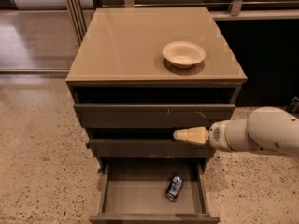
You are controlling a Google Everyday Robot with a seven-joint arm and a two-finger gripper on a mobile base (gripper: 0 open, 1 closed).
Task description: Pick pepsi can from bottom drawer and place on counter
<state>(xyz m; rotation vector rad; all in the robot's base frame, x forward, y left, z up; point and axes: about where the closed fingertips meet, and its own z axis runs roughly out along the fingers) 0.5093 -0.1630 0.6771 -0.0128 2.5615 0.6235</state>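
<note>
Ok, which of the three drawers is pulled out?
The bottom drawer, with the pepsi can lying on its floor; the two above show only fronts. The gripper hovers before the middle one.

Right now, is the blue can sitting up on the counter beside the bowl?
No, the pepsi can lies in the open bottom drawer, with the gripper above it, in front of the middle drawer.

Three drawers [154, 113], counting the bottom drawer [135, 190]; one pepsi can [174, 188] in it; one bowl [183, 53] on one counter [126, 45]; one gripper [176, 135], seemingly just before the drawer fronts
</note>
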